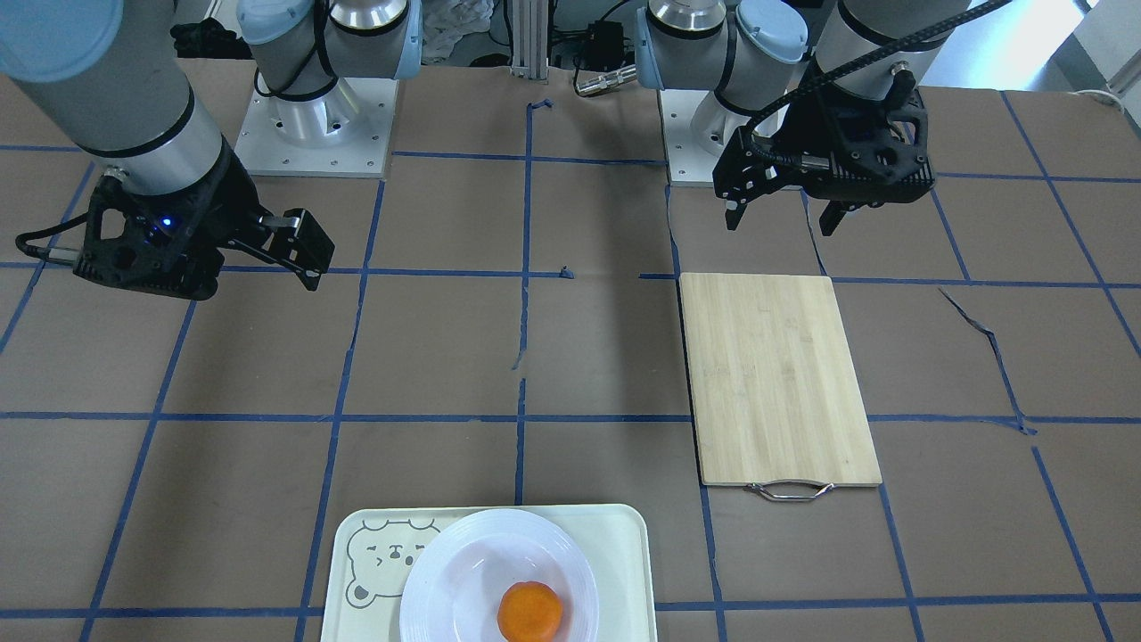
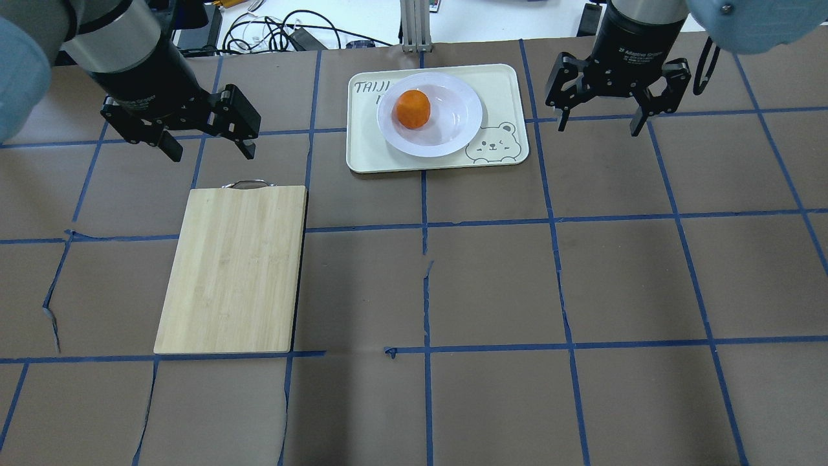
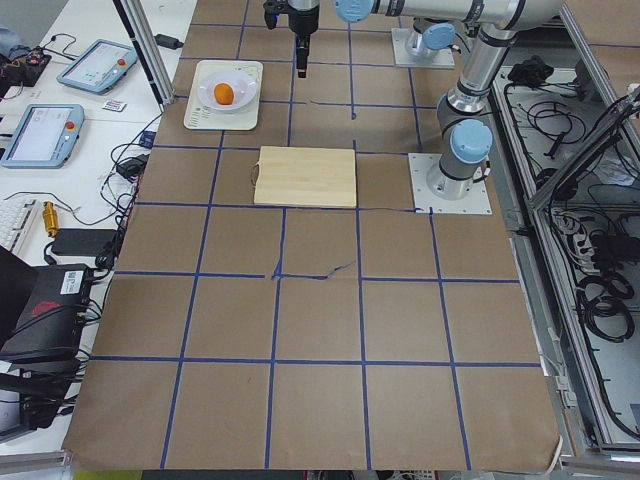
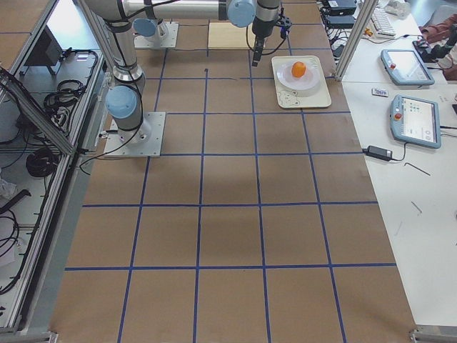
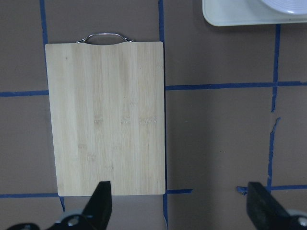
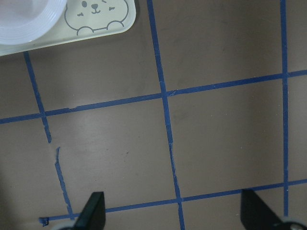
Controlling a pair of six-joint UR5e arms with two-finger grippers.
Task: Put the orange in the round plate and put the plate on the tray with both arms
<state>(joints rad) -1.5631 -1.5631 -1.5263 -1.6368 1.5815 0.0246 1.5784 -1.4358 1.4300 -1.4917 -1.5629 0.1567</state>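
The orange lies in the round plate, left of the plate's middle in the overhead view. The plate rests on the cream tray, whose bear face sits at one corner. Orange, plate and tray also show at the bottom of the front-facing view. My left gripper hangs open and empty above the table, left of the tray. My right gripper hangs open and empty to the tray's right. Neither touches anything. The right wrist view catches the tray's bear corner.
A bamboo cutting board with a metal handle lies on the left half, below my left gripper; it shows in the left wrist view. Brown paper with blue tape lines covers the table. Tablets and cables lie beyond the table's far edge.
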